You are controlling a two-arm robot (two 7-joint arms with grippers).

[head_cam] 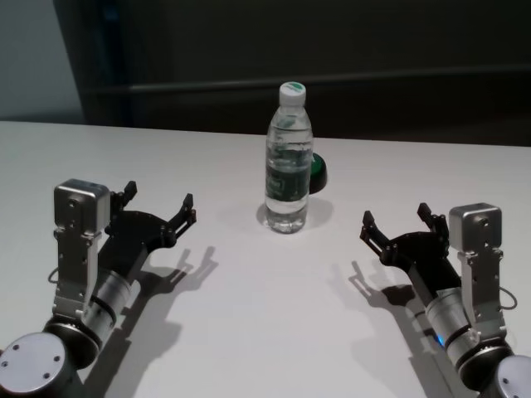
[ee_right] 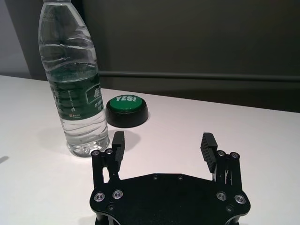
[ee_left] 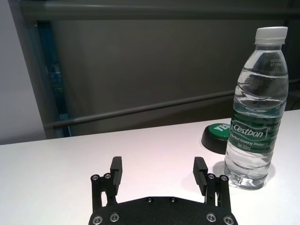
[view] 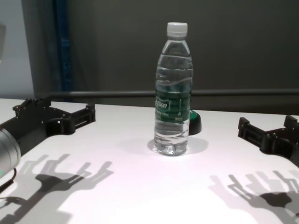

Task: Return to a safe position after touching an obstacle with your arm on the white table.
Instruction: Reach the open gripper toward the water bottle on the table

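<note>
The water bottle (head_cam: 289,162) stands upright mid-counter, toward the far edge of the white counter (head_cam: 249,332), with a green "YES!" button (ee_right: 126,110) just behind it on its right. The left gripper (head_cam: 158,204) and right gripper (head_cam: 397,221) hover low on either side, both well apart from the bottle, jaws spread wide and holding nothing. Bare counter lies between them.
</note>
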